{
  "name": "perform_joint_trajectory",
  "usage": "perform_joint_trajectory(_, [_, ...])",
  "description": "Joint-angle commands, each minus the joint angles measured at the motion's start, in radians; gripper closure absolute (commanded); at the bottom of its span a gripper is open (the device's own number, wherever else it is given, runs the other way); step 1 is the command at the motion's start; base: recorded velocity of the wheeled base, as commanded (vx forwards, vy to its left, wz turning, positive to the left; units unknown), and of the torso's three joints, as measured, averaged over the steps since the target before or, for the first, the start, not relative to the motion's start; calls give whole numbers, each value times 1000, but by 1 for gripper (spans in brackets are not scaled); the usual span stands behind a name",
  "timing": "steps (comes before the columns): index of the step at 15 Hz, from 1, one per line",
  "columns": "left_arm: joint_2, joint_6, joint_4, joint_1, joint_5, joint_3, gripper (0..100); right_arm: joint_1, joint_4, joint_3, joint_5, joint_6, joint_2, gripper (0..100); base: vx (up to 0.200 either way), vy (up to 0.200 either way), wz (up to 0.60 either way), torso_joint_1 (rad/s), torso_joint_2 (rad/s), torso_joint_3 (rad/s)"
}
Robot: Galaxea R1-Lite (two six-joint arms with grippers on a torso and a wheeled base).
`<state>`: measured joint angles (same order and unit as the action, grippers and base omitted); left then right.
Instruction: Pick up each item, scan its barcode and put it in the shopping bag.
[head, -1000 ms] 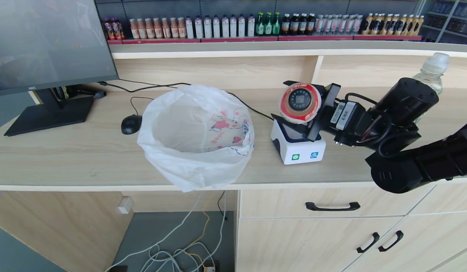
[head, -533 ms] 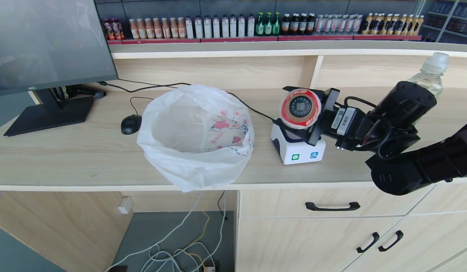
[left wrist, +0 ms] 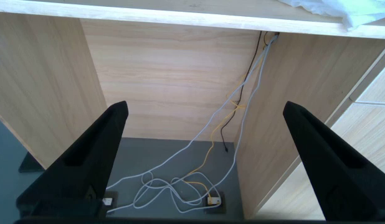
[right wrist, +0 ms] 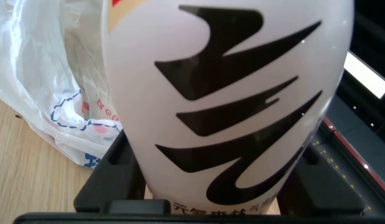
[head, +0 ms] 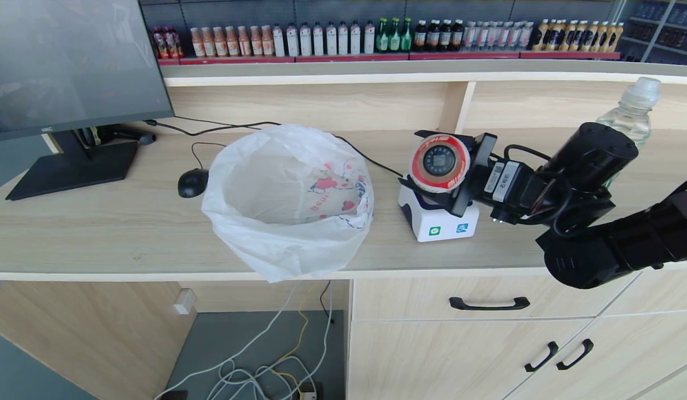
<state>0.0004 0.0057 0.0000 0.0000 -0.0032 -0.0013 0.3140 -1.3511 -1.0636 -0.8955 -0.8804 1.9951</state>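
The cup (head: 441, 161) is held in the right gripper (head: 432, 164), with the fingers clamped across its sides. It is tipped about halfway over, long axis slanting up, lid turned toward the robot. It is carried just above the scanner (head: 439, 222), whose slanted window lies beneath it. The bag (head: 288, 200) is set on the counter (head: 99, 233) to the robot's left of the scanner, near but apart, mouth open upward. For bagging, the cup would have to be carried leftward over the bag's rim, and the right arm is judged nearer. The left gripper (left wrist: 205, 109) is spread wide and empty, below counter level, above cables (left wrist: 180, 180).
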Motion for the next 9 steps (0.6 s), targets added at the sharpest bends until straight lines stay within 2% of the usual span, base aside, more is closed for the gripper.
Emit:
perform_joint_trajectory(1, [0, 0, 0, 0, 0, 0, 0, 0, 0, 1, 0, 0, -1, 100, 0, 0, 0, 0, 0, 0])
perform_joint_trajectory(9, [0, 0, 0, 0, 0, 0, 0, 0, 0, 22, 12, -12, -7, 100, 0, 0, 0, 0, 0, 0])
